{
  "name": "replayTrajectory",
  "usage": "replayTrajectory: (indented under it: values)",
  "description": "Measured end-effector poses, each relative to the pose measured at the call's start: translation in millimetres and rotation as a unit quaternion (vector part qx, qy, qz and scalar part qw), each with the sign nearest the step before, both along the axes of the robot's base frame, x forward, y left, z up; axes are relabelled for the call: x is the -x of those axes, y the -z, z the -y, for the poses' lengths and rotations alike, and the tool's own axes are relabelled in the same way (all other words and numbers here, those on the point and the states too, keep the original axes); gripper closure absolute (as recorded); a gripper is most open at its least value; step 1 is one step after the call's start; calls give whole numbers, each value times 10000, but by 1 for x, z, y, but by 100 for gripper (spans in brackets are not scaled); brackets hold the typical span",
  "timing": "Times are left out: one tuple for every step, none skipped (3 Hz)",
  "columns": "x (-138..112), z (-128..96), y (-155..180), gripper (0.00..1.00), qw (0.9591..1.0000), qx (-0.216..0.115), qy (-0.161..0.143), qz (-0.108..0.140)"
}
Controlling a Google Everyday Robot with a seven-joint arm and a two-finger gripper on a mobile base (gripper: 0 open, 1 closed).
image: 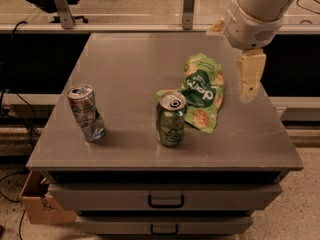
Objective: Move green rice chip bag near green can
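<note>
The grey metal-topped drawer cabinet (125,59) is bearing everything. The white arm's gripper (231,63) is hanging up and to the right of the upright green drink can (170,119), its tan fingers (250,76) standing apart and gripping nothing. The flat, crinkly light-green rice chip bag (202,91) is lying just behind and right of that can, apparently touching it. A dented silver-grey can (86,113) is standing well left of the green can.
</note>
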State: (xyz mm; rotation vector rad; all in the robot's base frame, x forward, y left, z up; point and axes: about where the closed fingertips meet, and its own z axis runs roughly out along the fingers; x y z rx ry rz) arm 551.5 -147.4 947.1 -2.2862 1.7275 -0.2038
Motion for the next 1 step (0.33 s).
replayTrajectory:
  values:
    - [2,2,-5,0,10000,13,26,65]
